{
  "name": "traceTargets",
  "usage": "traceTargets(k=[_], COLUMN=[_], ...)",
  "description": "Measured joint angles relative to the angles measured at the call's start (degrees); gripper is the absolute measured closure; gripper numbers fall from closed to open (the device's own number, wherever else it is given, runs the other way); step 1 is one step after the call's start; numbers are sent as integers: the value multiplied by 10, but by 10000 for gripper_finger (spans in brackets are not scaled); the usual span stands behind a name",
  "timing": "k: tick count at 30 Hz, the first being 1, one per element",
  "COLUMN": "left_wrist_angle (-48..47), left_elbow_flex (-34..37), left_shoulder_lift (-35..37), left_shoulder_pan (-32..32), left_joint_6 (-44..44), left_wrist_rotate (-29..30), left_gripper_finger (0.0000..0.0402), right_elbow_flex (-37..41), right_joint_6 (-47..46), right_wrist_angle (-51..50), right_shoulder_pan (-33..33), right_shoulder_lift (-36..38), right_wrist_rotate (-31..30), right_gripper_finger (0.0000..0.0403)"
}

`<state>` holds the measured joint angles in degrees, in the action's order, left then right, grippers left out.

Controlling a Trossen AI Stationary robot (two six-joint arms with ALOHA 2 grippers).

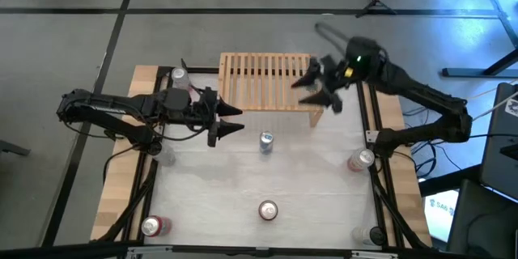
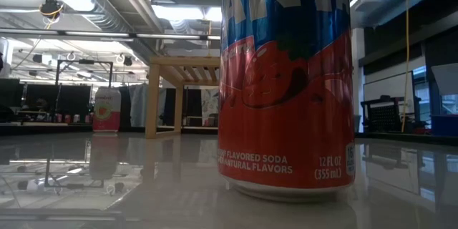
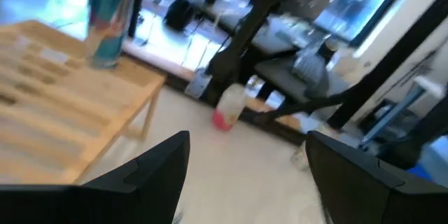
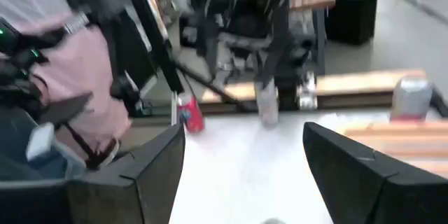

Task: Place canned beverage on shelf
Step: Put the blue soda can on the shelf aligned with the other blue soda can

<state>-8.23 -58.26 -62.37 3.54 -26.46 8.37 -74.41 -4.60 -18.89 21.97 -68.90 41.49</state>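
Observation:
The shelf (image 1: 267, 81) is a light-wood slatted rack at the table's far middle. In the left wrist view a teal can (image 3: 108, 21) stands upright on the shelf's top (image 3: 63, 77), near its right end. In the high view my right arm covers that spot. My right gripper (image 1: 320, 89) hovers open above the shelf's right end, with nothing between its fingers (image 4: 147, 168). My left gripper (image 1: 231, 121) is open and empty, level above the table just near and left of the shelf. A blue-topped can (image 1: 265, 141) stands on the table in front of the shelf.
More cans stand about: a red one at near middle (image 1: 268, 210), which fills the low view (image 2: 286, 79), and others at near left (image 1: 152, 227), right (image 1: 360, 159), far left (image 1: 179, 77) and near right (image 1: 368, 235). A clear can (image 1: 166, 155) stands under my left arm.

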Motion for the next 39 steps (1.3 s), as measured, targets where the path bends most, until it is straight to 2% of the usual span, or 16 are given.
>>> traceTargets(k=[4, 9, 13, 19, 22, 26, 29, 34, 39], left_wrist_angle=[-79, -176, -195, -185, -129, -55, -19, 73, 142], left_elbow_flex=[0, 0, 0, 4, 40, 113, 156, 204, 221], left_shoulder_lift=[-12, -49, -96, -188, -202, -175, -145, -152, -188], left_shoulder_pan=[2, 3, 9, 18, 22, 30, 33, 15, 6], left_joint_6=[-2, 17, 34, 65, 61, 41, 45, 45, 46], left_wrist_rotate=[3, 0, 3, 14, 32, 7, 13, 16, 11], left_gripper_finger=[122, 122, 122, 122, 122, 122, 122, 122, 122], right_elbow_flex=[0, 0, 0, 6, 36, 109, 174, 267, 296], right_joint_6=[10, -19, -97, -124, -132, -172, -194, -197, -192], right_wrist_angle=[-38, -102, -149, -188, -169, -126, -30, 139, 195], right_shoulder_pan=[-91, -177, -230, -315, -338, -353, -359, -358, -358], right_shoulder_lift=[-15, -45, -79, -128, -131, -121, -109, -127, -163], right_wrist_rotate=[-117, -225, -291, -395, -421, -429, -452, -506, -558], right_gripper_finger=[123, 123, 123, 123, 123, 123, 123, 123, 123])
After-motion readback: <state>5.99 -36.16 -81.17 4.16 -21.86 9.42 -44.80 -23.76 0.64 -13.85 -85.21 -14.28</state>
